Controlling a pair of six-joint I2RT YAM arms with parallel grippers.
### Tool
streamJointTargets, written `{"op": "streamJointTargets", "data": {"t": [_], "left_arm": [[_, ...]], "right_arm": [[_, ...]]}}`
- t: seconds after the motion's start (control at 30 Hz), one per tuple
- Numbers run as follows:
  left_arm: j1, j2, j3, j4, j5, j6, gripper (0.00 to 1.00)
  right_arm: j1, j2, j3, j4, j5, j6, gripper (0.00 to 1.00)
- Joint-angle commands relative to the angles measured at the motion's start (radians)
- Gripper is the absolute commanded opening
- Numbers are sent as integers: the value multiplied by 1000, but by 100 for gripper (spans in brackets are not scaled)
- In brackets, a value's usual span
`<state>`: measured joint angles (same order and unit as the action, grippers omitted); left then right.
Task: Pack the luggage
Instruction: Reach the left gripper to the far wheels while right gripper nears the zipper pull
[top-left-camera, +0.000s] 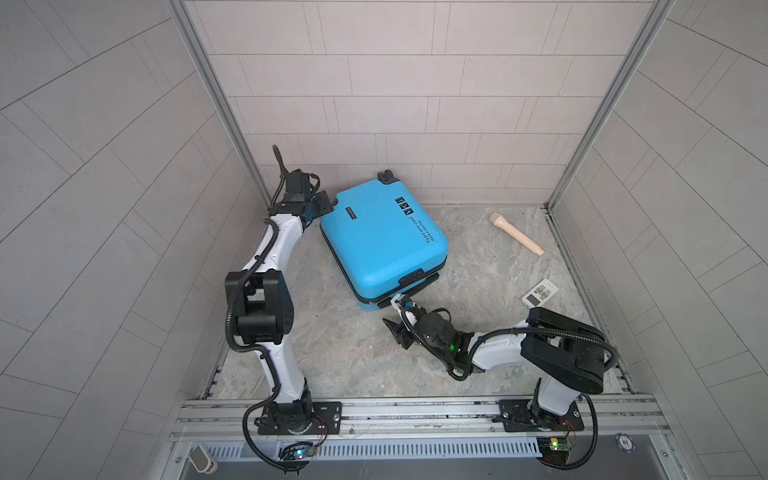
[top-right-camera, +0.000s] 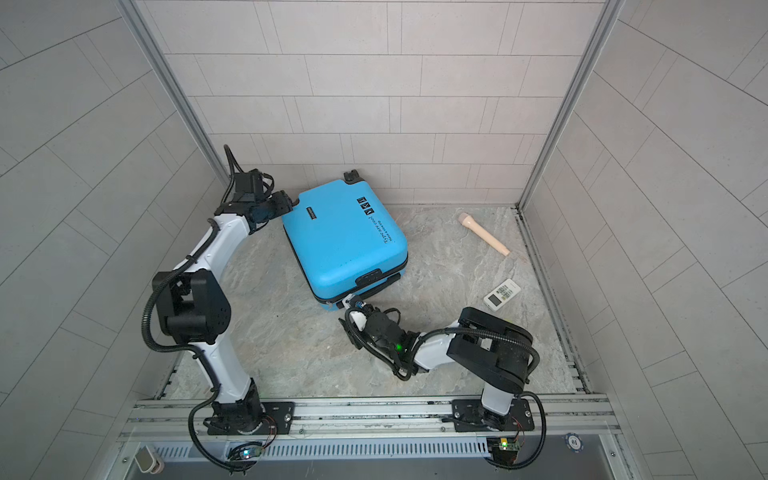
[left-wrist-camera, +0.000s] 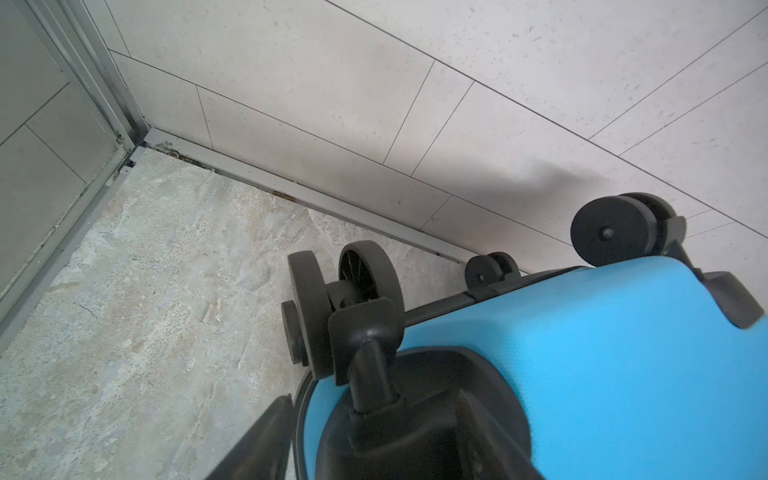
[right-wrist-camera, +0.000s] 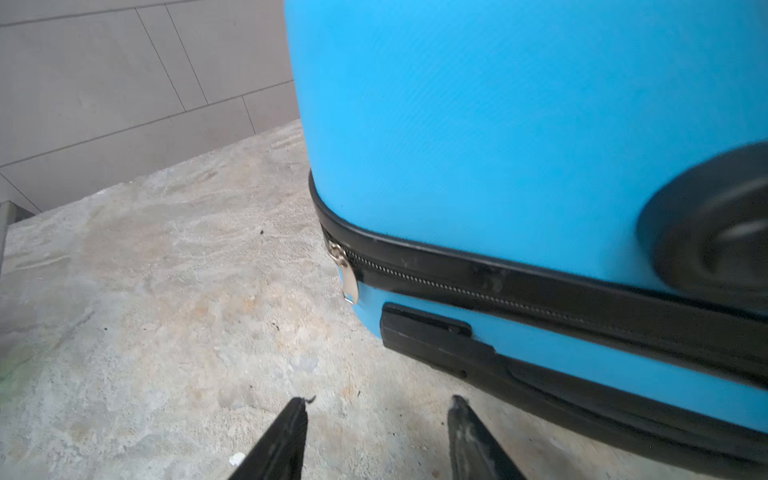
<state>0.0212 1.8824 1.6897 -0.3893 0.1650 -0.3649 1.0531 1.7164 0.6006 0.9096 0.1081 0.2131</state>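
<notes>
zipper pull (right-wrist-camera: 348, 276) only in right wrist view, wheels (left-wrist-camera: 609, 232) close-up only in left, blue luggage (top-left-camera: 382, 237) shut, flat, toward floor's (top-left-camera: 478, 257) 11 o'clock, right gripper (right-wrist-camera: 380, 402) parted, empty, left gripper (top-left-camera: 329, 206) at its 10 o'clock, grip unclear

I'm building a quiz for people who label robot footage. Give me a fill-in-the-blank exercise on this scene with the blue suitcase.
1. The bright-blue hard-shell suitcase lies on the grey stone-patterned floor with its lid ____.
2. Its plastic spinner wheels are coloured ____.
3. The right gripper has its jaws ____, with nothing between them.
4. The white remote control and the beige microphone-shaped object lie ____ the suitcase, not in it.
Missing words: closed; black; open; outside.
</notes>
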Motion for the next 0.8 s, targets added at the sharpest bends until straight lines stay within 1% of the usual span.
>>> {"op": "streamJointTargets", "data": {"t": [0.0, 0.2, 0.33, 0.43, 0.53, 0.73, 0.77], "left_arm": [[-42, 11, -95, -290, 84, 44, 62], [-68, -48, -209, -270, 114, 13, 60], [-75, -104, -288, -232, 106, 3, 60], [-76, -120, -298, -240, 105, 6, 60], [-75, -129, -300, -243, 104, 9, 61], [-76, -126, -295, -244, 106, 12, 61], [-76, -125, -295, -244, 108, 12, 61]], "right_arm": [[7, 8, 12, 66, -17, -25, 56], [8, 22, 12, 84, -17, -45, 56], [9, 31, 12, 103, 2, -35, 56], [8, 38, -10, 129, 32, -23, 54], [9, 60, -9, 147, 34, -14, 53], [8, 114, 12, 181, 36, 8, 47], [9, 122, 43, 189, 38, 14, 46]]}}
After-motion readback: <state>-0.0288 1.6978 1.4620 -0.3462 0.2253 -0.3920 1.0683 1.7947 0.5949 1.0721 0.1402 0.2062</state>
